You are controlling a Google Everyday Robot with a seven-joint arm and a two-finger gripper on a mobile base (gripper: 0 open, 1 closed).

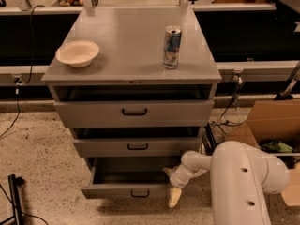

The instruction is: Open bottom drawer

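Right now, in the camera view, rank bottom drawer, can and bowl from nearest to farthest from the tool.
1. Bottom drawer, pulled out; the tool is low at its right front corner.
2. Can, cabinet top, right side.
3. Bowl, cabinet top, left side.

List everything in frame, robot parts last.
cabinet: 1, grey, centre, three drawers
bowl: 1, cream, cabinet top, left
can: 1, silver and blue, upright on cabinet top, right
top drawer: 1, grey with black handle, highest
middle drawer: 1, grey with black handle, between the other two
bottom drawer: 1, grey with black handle, lowest, pulled partly out
cardboard box: 1, brown, floor, right of cabinet
cables: several, black, floor beside cabinet
robot arm: 1, white, lower right
claw: 1, cream, at the bottom drawer's right front corner
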